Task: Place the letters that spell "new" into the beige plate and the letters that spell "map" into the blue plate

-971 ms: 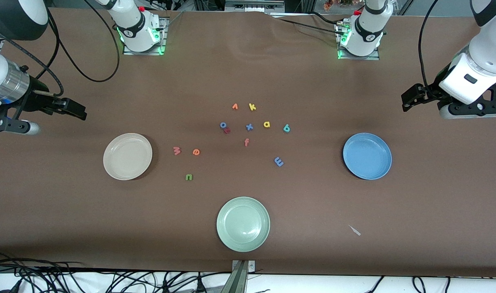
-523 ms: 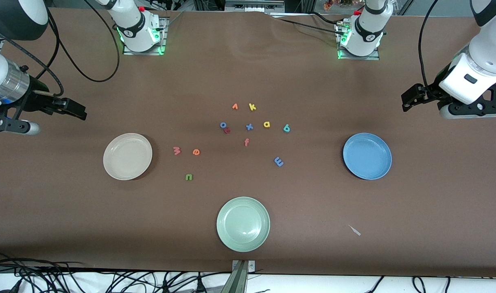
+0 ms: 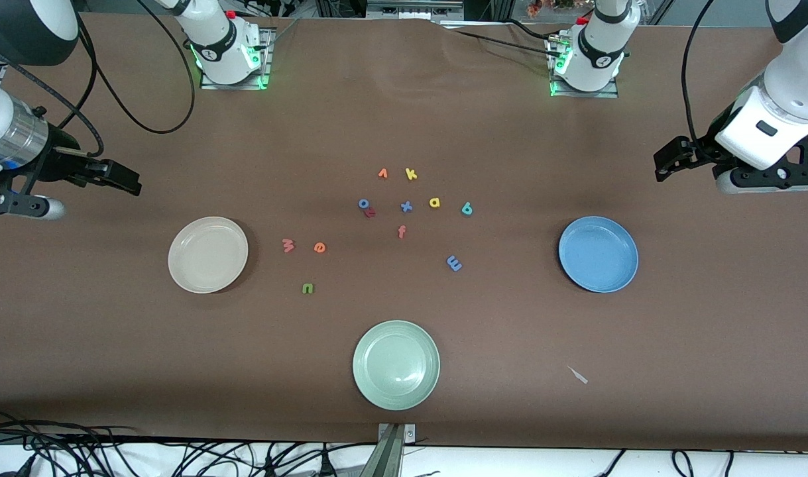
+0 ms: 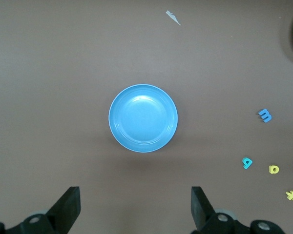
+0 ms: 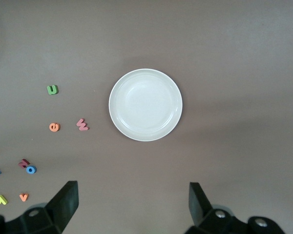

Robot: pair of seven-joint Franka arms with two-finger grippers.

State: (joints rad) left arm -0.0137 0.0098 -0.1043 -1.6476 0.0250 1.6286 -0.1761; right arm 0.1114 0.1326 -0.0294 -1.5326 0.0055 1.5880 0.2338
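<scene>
We see both arms waiting high at their ends of the table (image 3: 576, 411), neither holding anything. The left gripper (image 4: 135, 209) hangs with its jaws wide apart at the left arm's end, the blue plate (image 3: 598, 254) in plain sight between them in its wrist view. The right gripper (image 5: 132, 207) hangs the same way, jaws wide apart, at the right arm's end, with the beige plate (image 3: 208, 254) framed between them in the right wrist view. Both plates lie bare.

We find all the letters loose on the table between the two plates. The "w" (image 3: 288, 246) lies nearest the beige plate, the "e" (image 3: 319, 248) just beside it, and the green "n" (image 3: 307, 288) a little nearer the front camera than those two. The "m" (image 3: 454, 263) lies toward the blue plate, well apart from it. The "a" (image 3: 435, 203) and the teal "p" (image 3: 466, 209) lie near each other, farther from the camera than the "m".

Among them we see the blue "x" (image 3: 406, 207), the "f" (image 3: 402, 231), the yellow "k" (image 3: 411, 174) and the orange "v" (image 3: 382, 173). A blue ring-shaped letter (image 3: 363, 203) touches a red piece (image 3: 370, 212) whose shape we cannot tell.

The green plate (image 3: 396, 365) sits nearest the front camera, also bare. A small pale scrap (image 3: 578, 375) lies on the table toward the left arm's end.
</scene>
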